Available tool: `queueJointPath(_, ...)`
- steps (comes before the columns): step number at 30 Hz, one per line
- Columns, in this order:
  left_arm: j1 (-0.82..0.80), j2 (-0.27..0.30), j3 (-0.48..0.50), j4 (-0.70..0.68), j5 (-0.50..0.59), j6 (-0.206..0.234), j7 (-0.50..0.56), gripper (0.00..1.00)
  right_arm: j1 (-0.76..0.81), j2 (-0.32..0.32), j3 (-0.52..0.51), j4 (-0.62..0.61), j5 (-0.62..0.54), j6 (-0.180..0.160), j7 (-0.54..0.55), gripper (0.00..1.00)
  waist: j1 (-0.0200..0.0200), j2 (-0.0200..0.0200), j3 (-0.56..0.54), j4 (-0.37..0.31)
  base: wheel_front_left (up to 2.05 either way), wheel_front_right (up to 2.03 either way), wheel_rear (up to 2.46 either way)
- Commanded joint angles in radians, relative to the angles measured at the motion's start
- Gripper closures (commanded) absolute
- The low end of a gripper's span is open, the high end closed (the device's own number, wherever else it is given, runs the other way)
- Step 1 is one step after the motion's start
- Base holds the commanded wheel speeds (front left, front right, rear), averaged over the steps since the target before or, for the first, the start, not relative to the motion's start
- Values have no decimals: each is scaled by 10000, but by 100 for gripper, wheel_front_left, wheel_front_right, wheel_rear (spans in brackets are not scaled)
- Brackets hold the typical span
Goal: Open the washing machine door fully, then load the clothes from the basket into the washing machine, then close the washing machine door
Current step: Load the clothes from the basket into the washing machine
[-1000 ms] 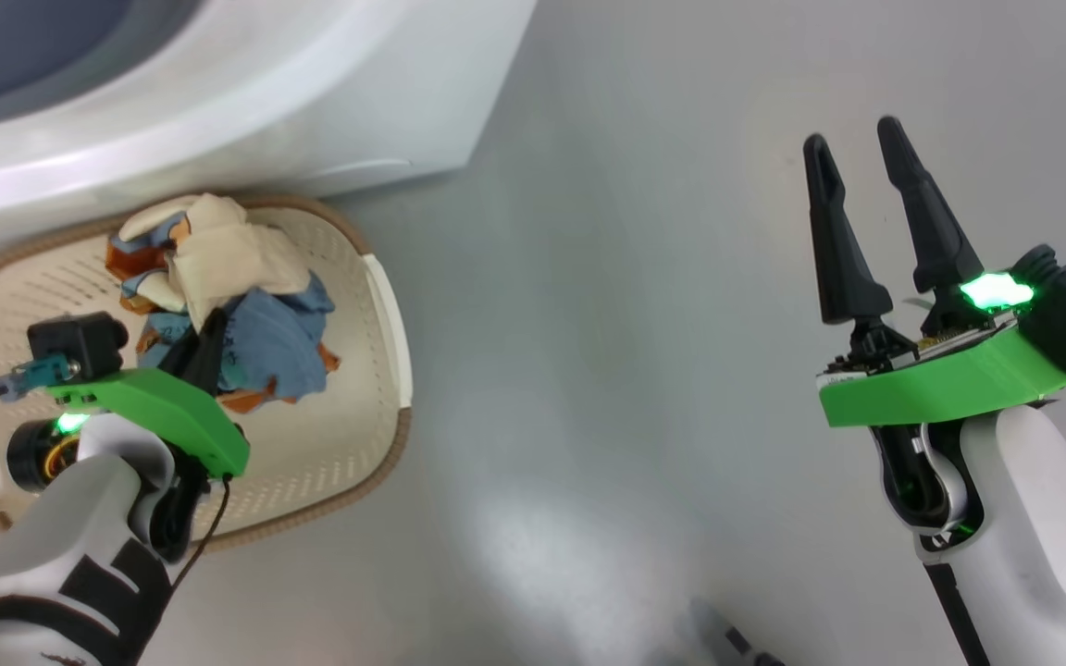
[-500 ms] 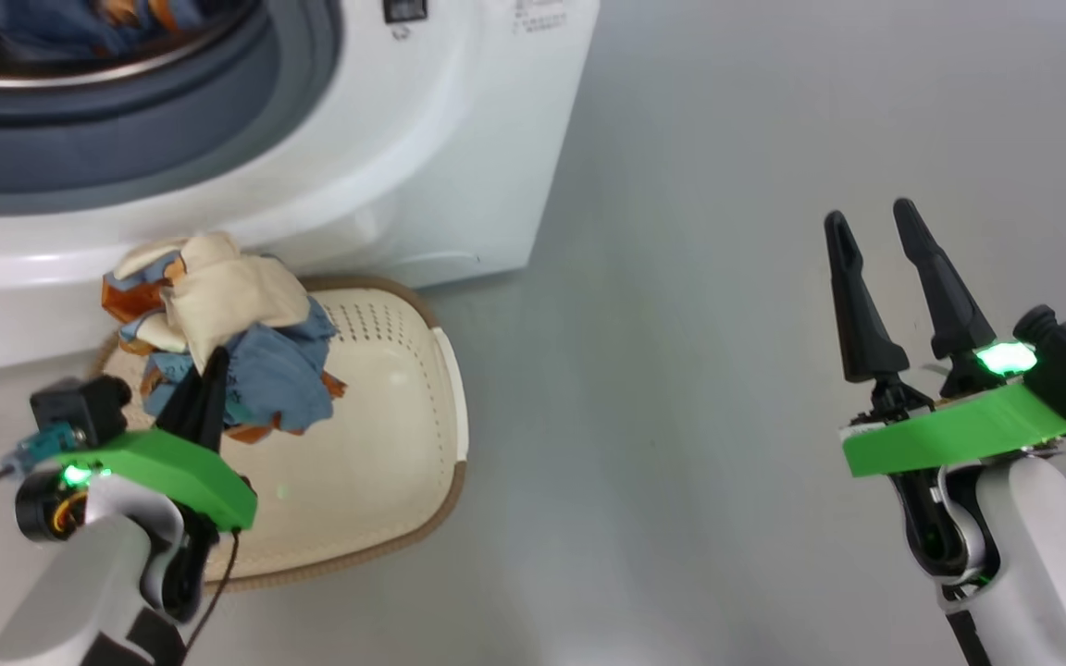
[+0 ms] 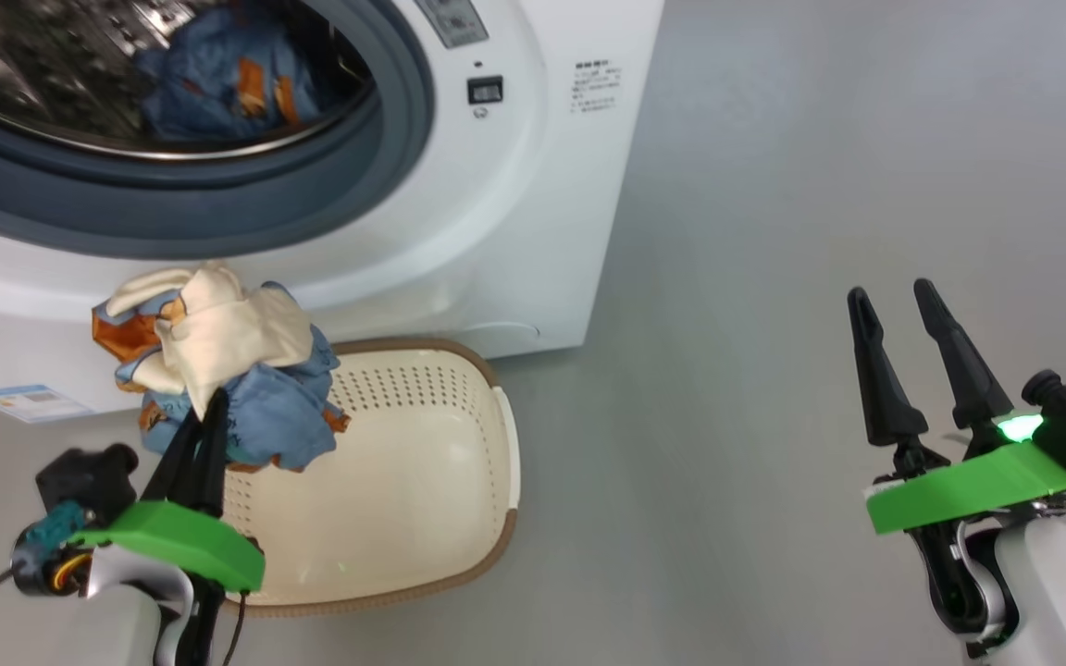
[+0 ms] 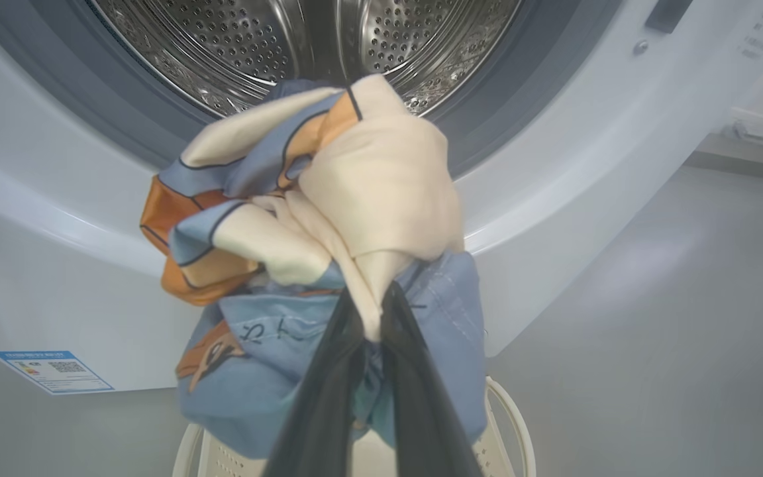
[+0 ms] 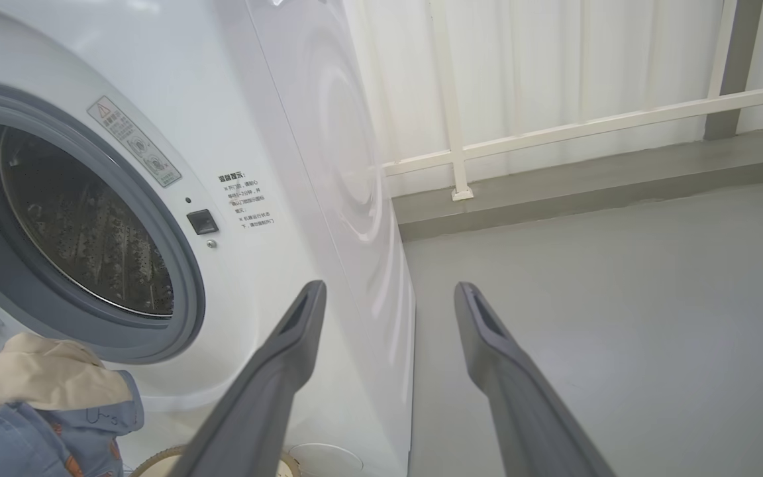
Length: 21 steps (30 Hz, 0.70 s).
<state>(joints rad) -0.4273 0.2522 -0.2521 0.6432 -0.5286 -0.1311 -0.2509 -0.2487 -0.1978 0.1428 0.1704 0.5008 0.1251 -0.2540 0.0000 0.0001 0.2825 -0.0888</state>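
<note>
Where the soft, crumpled clothes bunch together, blue fabric with orange-brown prints is folded round a smooth cream panel and rust-orange edges. The left pincer is clenched on the lower part of this bundle, its two long dark fingers pressed close with cloth pinched between the tips. The pincer holds the bundle up over the left part of the basket, just in front of the washing machine and below its opening.

The basket is cream plastic and rounded-rectangular, with rows of small holes in its walls and a brown woven-look rim. It stands on the smooth grey floor, just beside the machine's glossy white front. A broad grey-blue rubber gasket rings the round opening. Behind it, the perforated steel drum holds another blue and orange garment.

The right pincer is released, its tapered fingers spread over bare floor, well apart from the clothes.
</note>
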Motion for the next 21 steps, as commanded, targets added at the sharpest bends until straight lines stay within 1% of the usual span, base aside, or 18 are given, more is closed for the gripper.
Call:
queueJointPath(1, 190, 210, 542, -442, 266, 4, -108, 100, 207, -186, 110, -197, 79, 56, -78, 0, 0, -1, -468, 325, 0, 0, 0)
queueJointPath(8, 1334, -133, 1568, -2080, 1417, 4, -108, 100, 610, -353, 93, -186, 113, 56, -78, 0, 0, -1, -889, 536, 0, 0, 0)
queueJointPath(9, 1334, -133, 1568, -2080, 1417, 4, -108, 100, 610, -353, 93, -186, 113, 56, -78, 0, 0, -1, -889, 536, 0, 0, 0)
queueJointPath(14, 2185, -504, 2282, -3310, 2008, 4, -108, 100, 836, -423, 3, -193, 105, 56, -78, 0, 0, -1, -1035, 633, 0, 0, 0)
queueJointPath(21, 3287, -1025, 2893, -4622, 2666, 4, -108, 100, 1063, -424, -130, -234, 105, 56, -78, 0, 0, -1, -1086, 672, 0, 0, 0)
